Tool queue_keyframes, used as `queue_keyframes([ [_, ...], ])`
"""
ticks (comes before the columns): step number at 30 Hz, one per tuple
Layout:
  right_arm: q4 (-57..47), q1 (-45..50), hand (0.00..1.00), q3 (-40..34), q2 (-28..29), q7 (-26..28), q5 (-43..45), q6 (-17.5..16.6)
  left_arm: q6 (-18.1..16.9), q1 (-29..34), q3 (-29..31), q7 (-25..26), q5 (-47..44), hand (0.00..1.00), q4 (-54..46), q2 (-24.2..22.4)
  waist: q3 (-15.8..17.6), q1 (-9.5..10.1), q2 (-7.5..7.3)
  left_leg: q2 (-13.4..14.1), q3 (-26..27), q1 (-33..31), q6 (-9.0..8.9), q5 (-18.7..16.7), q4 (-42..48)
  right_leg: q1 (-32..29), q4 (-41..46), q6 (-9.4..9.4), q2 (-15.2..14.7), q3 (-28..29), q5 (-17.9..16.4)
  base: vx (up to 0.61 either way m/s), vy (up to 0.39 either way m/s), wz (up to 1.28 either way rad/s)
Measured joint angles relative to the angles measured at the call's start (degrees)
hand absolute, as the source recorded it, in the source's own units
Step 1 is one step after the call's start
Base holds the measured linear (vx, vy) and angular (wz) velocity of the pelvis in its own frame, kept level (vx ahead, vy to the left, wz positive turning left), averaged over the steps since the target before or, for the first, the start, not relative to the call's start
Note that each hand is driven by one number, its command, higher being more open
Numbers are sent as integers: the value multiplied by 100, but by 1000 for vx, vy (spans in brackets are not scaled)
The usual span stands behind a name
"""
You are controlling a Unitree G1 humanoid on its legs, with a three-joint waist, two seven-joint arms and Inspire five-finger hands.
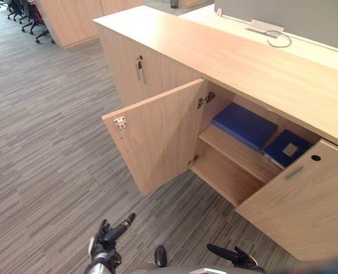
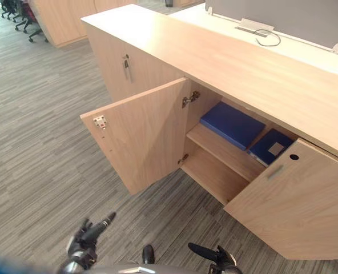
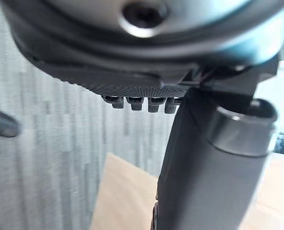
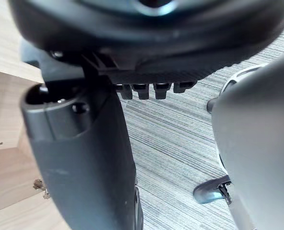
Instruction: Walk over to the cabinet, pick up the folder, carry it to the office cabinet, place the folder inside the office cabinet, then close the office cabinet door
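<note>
Left robot hand [image 1: 104, 241] empty, flat blue folder [image 1: 244, 125]

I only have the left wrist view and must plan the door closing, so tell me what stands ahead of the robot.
Observer: The office cabinet stands ahead, its left door open and right door closed.
Operator: Report the folder.
Observer: Two blue folders lie side by side on the upper shelf: the left folder plain, the right folder bearing a pale label.
Operator: Now give me the hands.
Observer: The left hand and right hand hang low over the carpet, fingers relaxed, both empty.
</note>
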Motion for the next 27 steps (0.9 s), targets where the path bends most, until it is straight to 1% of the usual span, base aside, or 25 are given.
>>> queue_keyframes([
  [2,-57,18,100,33,-28,12,-15,5,-5,-112,467,186,513,100,-411,74,22,-26,40,-1,95,35,-1,-28,-1,61,-144,-38,1,6,-24,-54,0,-21],
  [4,-120,49,100,32,-40,25,-16,12,-2,-247,718,350,856,100,-538,209,5,-48,83,-1,150,41,-7,-29,-1,76,-215,-99,1,12,-88,-45,-17,-18],
  [5,-158,79,100,33,-56,52,-18,20,3,-337,852,442,1093,100,-612,291,-13,-64,99,7,188,54,-11,-28,-1,81,-247,-95,2,39,-113,-36,-20,-15],
  [7,-162,102,100,32,-85,93,-23,34,7,-478,989,582,1436,100,-676,441,-28,-56,112,26,241,122,-23,-32,-1,146,-303,-102,15,109,-120,-5,-21,-16],
  [8,-163,123,100,31,-94,110,-24,37,10,-553,1048,612,1588,100,-682,564,-37,-58,92,27,259,188,-42,-44,-1,219,-348,-119,21,126,-130,26,-33,-13],
  [10,-202,196,100,32,-103,155,-36,50,32,-687,1051,676,1827,100,-704,723,-82,-57,42,29,272,232,-69,-80,-1,262,-359,-187,21,141,-170,61,-37,-6],
  [13,-189,276,100,28,-96,199,-42,71,136,-880,1047,791,2030,100,-816,941,-166,-53,-88,47,348,265,-119,-164,0,264,-355,-210,44,215,-162,80,-26,-13],
  [14,-186,292,100,29,-97,202,-46,75,151,-917,1041,832,2101,100,-816,1031,-181,-55,-108,80,412,325,-113,-191,1,278,-343,-275,75,311,-127,121,-19,-25],
  [16,-186,312,100,29,-107,204,-46,74,183,-963,991,852,2169,100,-815,1162,-187,-69,-111,132,480,422,-152,-243,2,319,-329,-386,136,385,-58,112,4,-26],
  [17,-172,331,100,30,-118,205,-46,74,211,-1060,861,857,2197,100,-796,1350,-188,-65,-108,193,540,511,-185,-279,5,348,-296,-465,198,462,0,109,2,-23],
  [19,-139,345,100,32,-122,212,-43,74,210,-1163,638,848,2197,100,-779,1614,-194,-68,-107,277,566,588,-219,-302,18,362,-220,-473,252,473,44,89,-15,-13],
  [21,-129,415,100,33,-161,246,-31,73,209,-1370,249,657,2194,100,-654,2031,-309,-74,-31,441,592,629,-232,-307,37,294,-54,-500,395,516,194,60,-30,-5],
  [22,-122,427,100,34,-180,267,-26,72,205,-1410,164,591,2194,100,-606,2129,-359,-75,-2,498,602,629,-232,-307,38,240,10,-538,443,563,226,50,-47,-10],
  [23,-92,426,100,37,-227,300,-20,70,206,-1540,46,466,2193,100,-450,2284,-409,-83,64,604,610,665,-233,-307,40,173,170,-538,524,629,310,39,-42,-12],
  [24,-83,429,100,39,-260,313,-20,70,205,-1632,-13,434,2193,100,-350,2341,-434,-95,108,673,609,684,-234,-306,41,127,285,-520,566,654,350,45,-55,-14],
  [25,-79,437,100,66,-346,329,-16,68,205,-1833,-86,374,2193,100,-142,2403,-467,-125,225,839,592,709,-241,-301,46,-101,724,-526,671,738,376,33,-80,-13],
  [26,-88,434,100,108,-420,350,-19,48,207,-2053,-112,343,2194,100,102,2455,-471,-168,355,1022,566,733,-265,-287,46,-244,559,-461,803,802,12,11,-90,-12],
  [27,-98,428,100,124,-412,355,-18,44,209,-2171,-119,341,2194,100,225,2510,-468,-187,353,1042,576,751,-298,-278,46,-216,112,-438,867,787,26,-47,-110,-12],
])
